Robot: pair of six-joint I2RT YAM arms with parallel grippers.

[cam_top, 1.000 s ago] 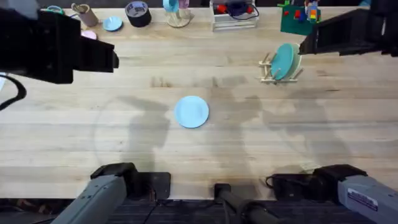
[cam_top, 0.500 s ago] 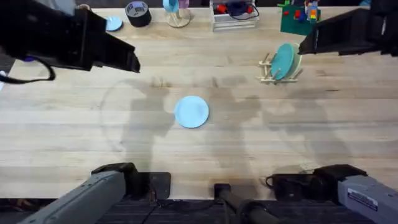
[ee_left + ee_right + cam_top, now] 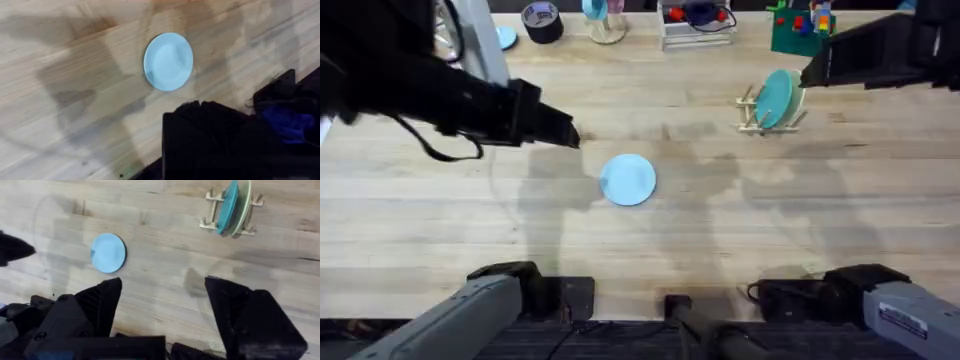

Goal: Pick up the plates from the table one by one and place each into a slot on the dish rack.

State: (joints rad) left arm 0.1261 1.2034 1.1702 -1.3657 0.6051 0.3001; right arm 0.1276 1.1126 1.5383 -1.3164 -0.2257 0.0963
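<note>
Plates stood apart: the blue plate (image 3: pixel 628 180) lay flat on the table (image 3: pixel 720 250) near its middle, and the cream plate (image 3: pixel 244 206) stood upright in the rack (image 3: pixel 756 110) beside a teal plate (image 3: pixel 777 98). Left gripper (image 3: pixel 568 135) hovered near the blue plate, grip unclear. Right gripper (image 3: pixel 162 305) was spread wide, empty.
</note>
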